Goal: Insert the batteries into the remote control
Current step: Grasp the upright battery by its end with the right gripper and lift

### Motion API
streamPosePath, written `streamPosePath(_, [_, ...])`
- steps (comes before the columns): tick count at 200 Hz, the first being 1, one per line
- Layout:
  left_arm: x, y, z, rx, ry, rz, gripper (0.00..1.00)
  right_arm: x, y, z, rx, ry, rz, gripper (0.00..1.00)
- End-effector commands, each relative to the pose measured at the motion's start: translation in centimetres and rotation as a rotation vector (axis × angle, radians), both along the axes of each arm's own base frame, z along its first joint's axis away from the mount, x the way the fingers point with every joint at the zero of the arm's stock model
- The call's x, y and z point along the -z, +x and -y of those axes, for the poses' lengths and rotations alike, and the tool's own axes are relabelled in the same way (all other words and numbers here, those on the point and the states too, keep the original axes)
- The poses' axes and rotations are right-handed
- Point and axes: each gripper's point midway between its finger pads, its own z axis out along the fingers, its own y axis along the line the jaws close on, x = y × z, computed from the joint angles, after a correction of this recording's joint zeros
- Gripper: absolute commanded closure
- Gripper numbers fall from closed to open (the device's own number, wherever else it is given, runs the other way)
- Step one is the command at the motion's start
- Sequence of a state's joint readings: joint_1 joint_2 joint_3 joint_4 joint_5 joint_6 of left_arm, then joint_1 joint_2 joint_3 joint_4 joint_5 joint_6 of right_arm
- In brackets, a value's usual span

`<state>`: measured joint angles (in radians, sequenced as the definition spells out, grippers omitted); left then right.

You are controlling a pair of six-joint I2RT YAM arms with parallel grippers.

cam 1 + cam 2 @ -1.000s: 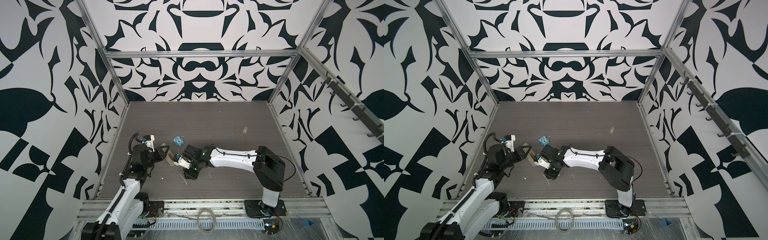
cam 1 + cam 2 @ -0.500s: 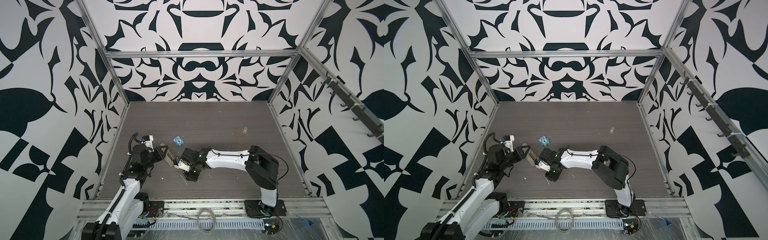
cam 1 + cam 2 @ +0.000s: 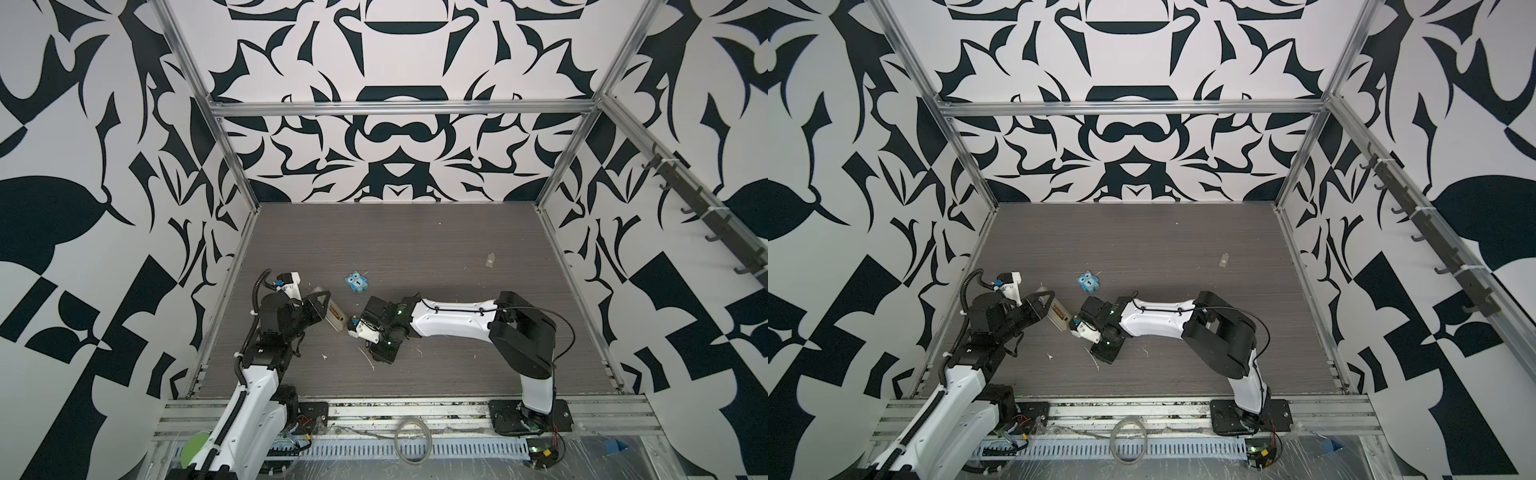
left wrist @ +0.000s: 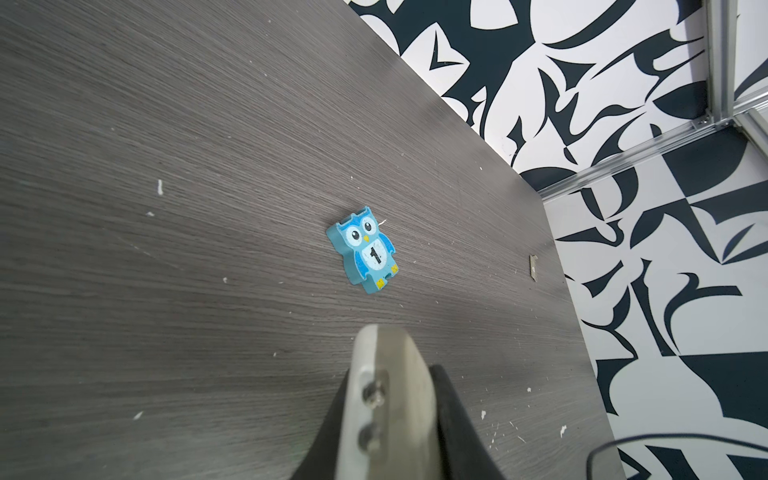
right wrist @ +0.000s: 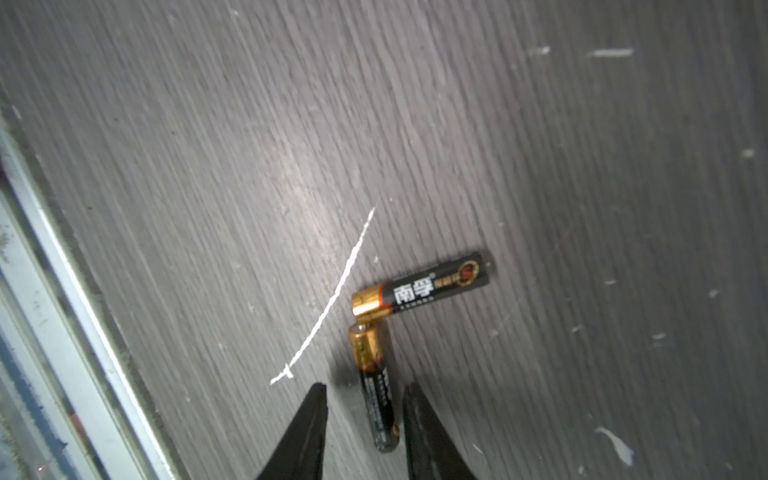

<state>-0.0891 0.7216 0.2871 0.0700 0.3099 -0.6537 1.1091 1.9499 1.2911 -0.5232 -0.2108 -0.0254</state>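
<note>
The step in hand, as I judge it, is picking up the first cell. In the right wrist view the right gripper (image 5: 363, 388) has its black fingers (image 5: 311, 428) apart, one on each side of a slim black cylindrical battery with a gold end (image 5: 376, 390) lying flat on the grey wood-grain table (image 5: 208, 166), with a gap showing on each side. Its gold tip meets the gold end of the second black-and-gold battery (image 5: 419, 286), which lies at an angle to it. So close squarely on the dark body and lift straight up, lest the neighbour roll. The left gripper (image 3: 325, 309) is clamped on the long white plastic remote control (image 3: 337, 322), held tilted off the table near the right arm.
</note>
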Motion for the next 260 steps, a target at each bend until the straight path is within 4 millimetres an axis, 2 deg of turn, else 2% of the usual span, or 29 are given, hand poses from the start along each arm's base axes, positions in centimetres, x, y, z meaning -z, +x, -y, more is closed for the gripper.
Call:
streamPosePath(1, [0.5,-0.1,-0.3,-0.011,0.012,-0.003,1.00,-0.5,0.2,-0.5,0.004,0.002,0.024,0.65])
streamPosePath(59, [0.4,-0.1,-0.5,-0.019,0.012,0.000,1.00,-0.2,0.2,-0.1,0.006,-0.023,0.035,0.74])
streamPosePath(112, [0.3,-0.1,-0.3,-0.002,0.009,0.005,1.00,0.0,-0.1,0.9,0.014,-0.034,0.044,0.90])
streamPosePath(151, [-0.3,0.1,0.4,0.042,-0.004,0.018,1.00,-0.1,-0.4,2.0,0.030,-0.035,0.045,0.93])
streamPosePath(197, [-0.3,0.3,1.2,0.084,-0.027,0.007,1.00,0.0,-0.6,4.9,0.110,-0.086,0.064,0.94])
streamPosePath(225, [-0.7,0.3,2.4,0.138,-0.060,0.014,1.00,-0.5,0.7,7.3,0.232,-0.124,0.101,0.94])
streamPosePath(260, [-1.1,-0.2,5.1,0.246,-0.082,0.028,1.00,-1.0,2.8,10.7,0.438,-0.098,0.081,0.96])
